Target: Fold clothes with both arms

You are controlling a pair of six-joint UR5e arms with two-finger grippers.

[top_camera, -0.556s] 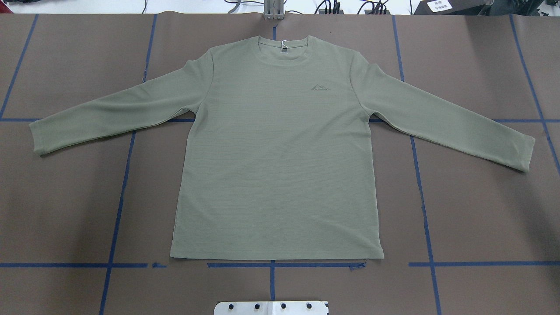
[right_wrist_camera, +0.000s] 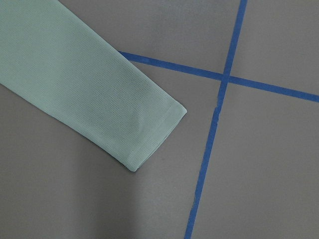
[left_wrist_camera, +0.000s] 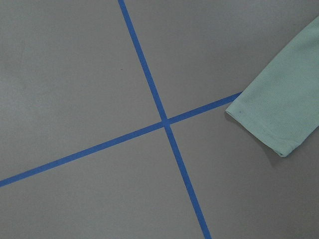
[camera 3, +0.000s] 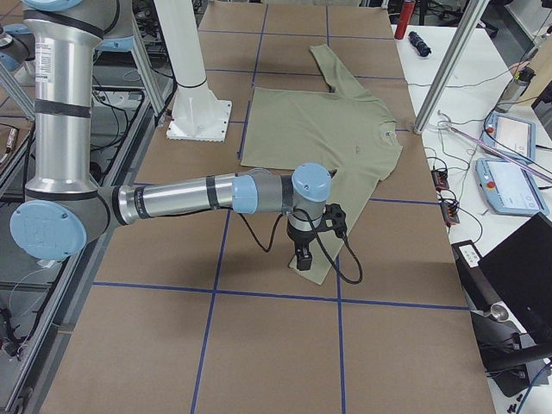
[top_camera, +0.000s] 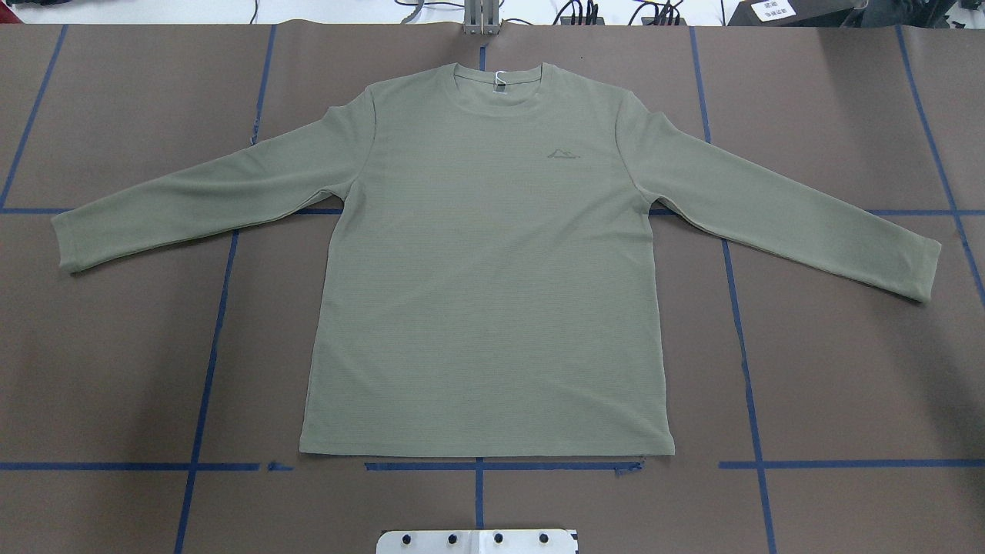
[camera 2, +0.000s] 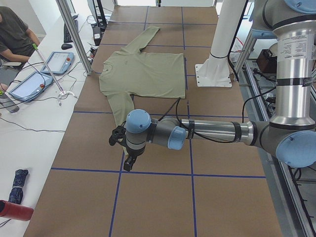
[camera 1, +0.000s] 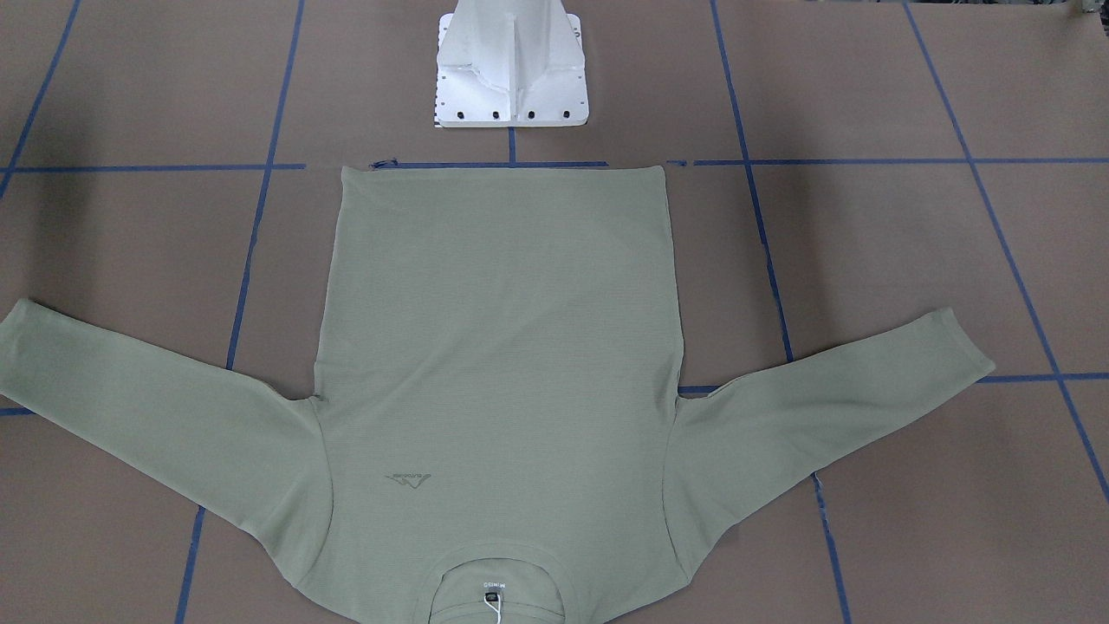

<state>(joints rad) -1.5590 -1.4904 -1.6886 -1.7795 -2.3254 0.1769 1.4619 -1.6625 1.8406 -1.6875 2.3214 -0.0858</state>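
Sage-green knit shirt (top_camera: 485, 292) lies flat and chest up on the brown surface (top_camera: 846, 369), straight out from the white pedestal base (camera 1: 511, 78). Its long axis, hem to collar, runs directly away from the pedestal. The hem (top_camera: 486, 450) is on the pedestal side, just short of it. The round collar (top_camera: 500, 81) points to the far edge, with the white hang tag (camera 1: 492, 607) inside the neck opening. I can read the small chest logo (top_camera: 564, 154) to the robot's right of the centre line.

Both sleeves are spread wide from the pedestal's line and slant back towards the hem side. The left cuff (left_wrist_camera: 269, 127) and the right cuff (right_wrist_camera: 149, 137) each lie flat near a crossing of blue tape lines (left_wrist_camera: 164, 122).

From the side cameras I see the left end effector (camera 2: 129, 163) pointing down above the surface, just beyond the left cuff. The right end effector (camera 3: 304, 257) hangs above the right sleeve's end. I cannot tell from these views whether either one is released or clenched.
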